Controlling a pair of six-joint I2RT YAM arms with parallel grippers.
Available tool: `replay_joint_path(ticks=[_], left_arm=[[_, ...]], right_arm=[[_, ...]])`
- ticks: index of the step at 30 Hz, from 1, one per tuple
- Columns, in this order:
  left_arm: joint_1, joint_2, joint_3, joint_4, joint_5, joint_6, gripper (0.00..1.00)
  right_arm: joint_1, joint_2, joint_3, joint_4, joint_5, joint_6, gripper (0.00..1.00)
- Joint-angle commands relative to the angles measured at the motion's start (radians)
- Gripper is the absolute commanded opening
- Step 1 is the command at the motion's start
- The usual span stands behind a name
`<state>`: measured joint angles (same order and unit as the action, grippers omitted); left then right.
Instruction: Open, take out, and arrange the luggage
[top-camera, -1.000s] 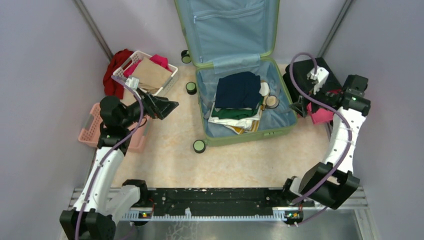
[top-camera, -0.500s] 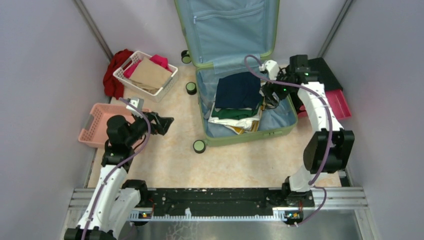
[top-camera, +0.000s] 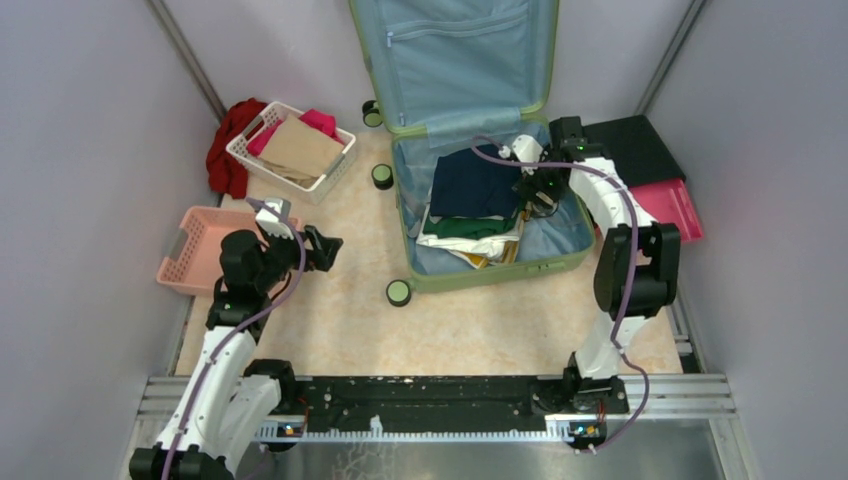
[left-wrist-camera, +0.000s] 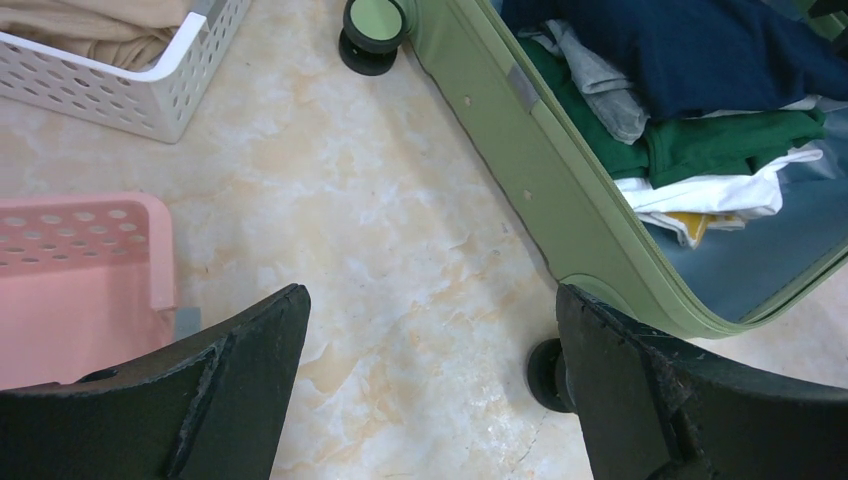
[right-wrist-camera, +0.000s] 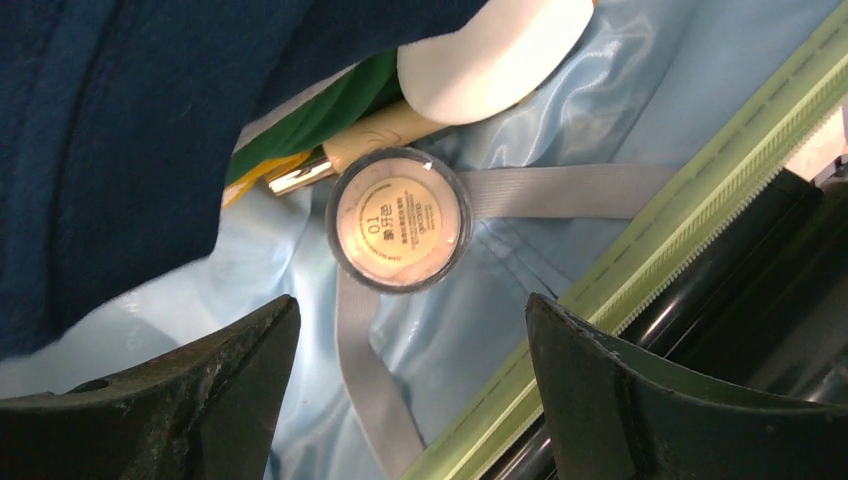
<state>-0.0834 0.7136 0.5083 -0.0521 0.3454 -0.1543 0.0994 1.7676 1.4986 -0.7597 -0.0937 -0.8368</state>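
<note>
**Open luggage on table, both claws wide and empty**

Nearest, on the left: left gripper (top-camera: 328, 250), jaws spread fully wide, holding nothing, hovering over bare table (top-camera: 480, 330). Pink basket (top-camera: 190, 262) to its left, luggage (top-camera: 470, 279) to its right.

Centre, reaching to the far wall: sage-green luggage lying open on the table. Near half flat, lined in light blue. Lid (top-camera: 450, 50) propped upright at the far side. One wheel (top-camera: 399, 292) at the near left corner.

Inside the flat half: a stack of folded clothes, with a navy garment (top-camera: 475, 180) on top, a green garment (top-camera: 470, 226) below, and white and yellow layers underneath.

Just right of the stack, inside the luggage near its right wall: right gripper (right-wrist-camera: 410, 310), jaws wide apart, gripping nothing, aimed down at a round jar (right-wrist-camera: 398, 219). Jar lying on the lining over a grey strap (right-wrist-camera: 530, 190), apart from both fingers.

Far left: white basket (top-camera: 240, 150) holding tan and pink cloth, red cloth (top-camera: 225, 150) beside it.

Far right, beside the luggage: black case (top-camera: 630, 145), with a pink case (top-camera: 675, 205) nearer.
</note>
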Motion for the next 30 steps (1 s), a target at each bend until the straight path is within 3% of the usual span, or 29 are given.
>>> replay_joint_path(ticks=[1, 21, 30], left_arm=[[-0.004, -0.022, 0.019, 0.006, -0.032, 0.031, 0.99], [-0.004, -0.013, 0.021, 0.005, -0.026, 0.031, 0.99], [-0.004, -0.014, 0.021, 0.004, -0.025, 0.032, 0.99]], right_arm=[[0.03, 0.042, 0.0, 0.072, 0.085, -0.045, 0.83], [0.052, 0.195, 0.055, 0.094, 0.125, -0.044, 0.83], [0.057, 0.228, 0.073, 0.094, 0.13, -0.039, 0.72]])
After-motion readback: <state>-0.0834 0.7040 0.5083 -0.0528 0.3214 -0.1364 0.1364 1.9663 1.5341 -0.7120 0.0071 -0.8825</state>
